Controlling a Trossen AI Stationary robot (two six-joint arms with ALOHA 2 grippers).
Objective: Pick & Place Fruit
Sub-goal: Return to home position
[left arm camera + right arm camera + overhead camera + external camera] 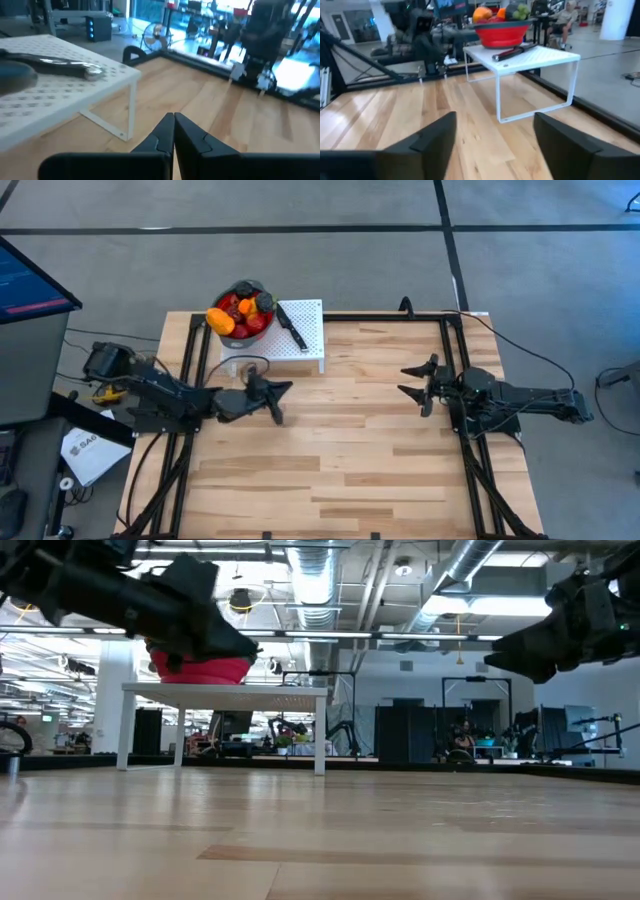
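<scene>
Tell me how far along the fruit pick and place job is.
Looks essentially done: the fruit is piled in the red bowl on the white shelf, and no fruit shows on the table. Nothing is in hand: the left gripper is shut empty, the right gripper open empty, both clear of the shelf. Nothing visible is left to place.

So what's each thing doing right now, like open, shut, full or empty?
White perforated shelf: upright on the wooden table.
Red bowl with grey rim: full, standing on the shelf.
Small toy fruits: piled in the bowl.
Black-handled knife: lying flat beside the bowl.
Left end effector: shut, empty.
Right end effector: open, empty.
</scene>
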